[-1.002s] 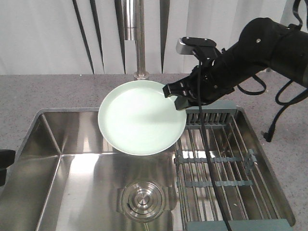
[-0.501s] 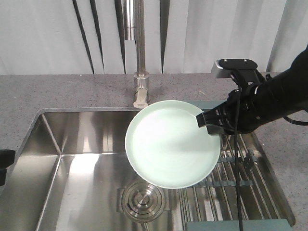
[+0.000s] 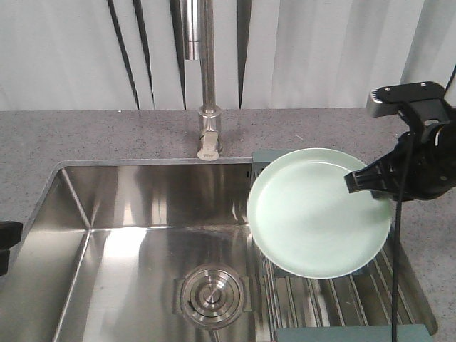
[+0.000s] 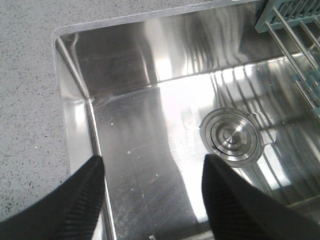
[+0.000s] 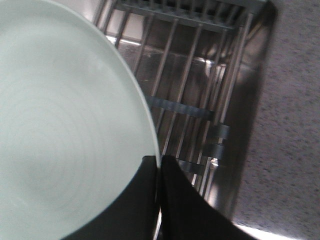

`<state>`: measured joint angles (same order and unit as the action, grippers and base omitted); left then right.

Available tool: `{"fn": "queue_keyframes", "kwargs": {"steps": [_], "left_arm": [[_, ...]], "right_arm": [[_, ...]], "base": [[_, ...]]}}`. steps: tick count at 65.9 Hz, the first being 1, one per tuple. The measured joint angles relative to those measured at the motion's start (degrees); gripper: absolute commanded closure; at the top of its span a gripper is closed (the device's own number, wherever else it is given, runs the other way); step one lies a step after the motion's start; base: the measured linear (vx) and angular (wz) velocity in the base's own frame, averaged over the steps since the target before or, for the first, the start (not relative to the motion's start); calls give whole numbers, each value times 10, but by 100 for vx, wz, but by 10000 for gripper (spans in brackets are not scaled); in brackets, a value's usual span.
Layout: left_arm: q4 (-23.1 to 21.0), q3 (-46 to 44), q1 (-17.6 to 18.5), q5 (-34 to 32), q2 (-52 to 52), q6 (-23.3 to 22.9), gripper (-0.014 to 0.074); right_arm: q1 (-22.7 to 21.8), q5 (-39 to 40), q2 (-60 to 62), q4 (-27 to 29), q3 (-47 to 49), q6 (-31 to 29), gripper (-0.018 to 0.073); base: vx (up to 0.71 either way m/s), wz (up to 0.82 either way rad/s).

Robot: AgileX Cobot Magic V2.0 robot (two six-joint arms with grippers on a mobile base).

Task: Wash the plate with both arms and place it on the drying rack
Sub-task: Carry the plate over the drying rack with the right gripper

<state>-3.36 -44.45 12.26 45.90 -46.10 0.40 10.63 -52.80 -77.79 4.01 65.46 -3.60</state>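
The pale mint-green plate (image 3: 317, 212) hangs tilted in the air over the drying rack (image 3: 335, 299) at the right end of the sink. It fills the left of the right wrist view (image 5: 65, 125). My right gripper (image 3: 365, 182) is shut on the plate's right rim, its two fingertips (image 5: 159, 161) pinching the edge. The rack's metal bars (image 5: 185, 70) lie below the plate. My left gripper (image 4: 150, 165) is open and empty, high above the sink at the left; only a dark bit of the left arm (image 3: 7, 239) shows in the front view.
The steel sink basin (image 3: 128, 242) has a round drain strainer (image 3: 211, 293), also in the left wrist view (image 4: 231, 136). The tap (image 3: 206, 85) stands behind the basin. Grey speckled counter (image 3: 85, 135) surrounds the sink. A rack corner shows in the left wrist view (image 4: 280, 15).
My right gripper has carried the plate to the right, from in front of the tap to above the drying rack. The left arm has not visibly moved.
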Motion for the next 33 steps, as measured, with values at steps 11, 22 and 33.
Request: {"fn": "queue_keyframes", "kwargs": {"steps": [11,22,33], "left_arm": [[0,0,0,0,0,0,188],[0,0,0,0,0,0,188],[0,0,0,0,0,0,188]], "right_arm": [[-40,-5,-7,-50,0,7,561],[-54,-5,-39,-83,1,8,561],[-54,2,-97,-84,14,8,561]], "base": [[0,0],[0,0],[0,0]]}}
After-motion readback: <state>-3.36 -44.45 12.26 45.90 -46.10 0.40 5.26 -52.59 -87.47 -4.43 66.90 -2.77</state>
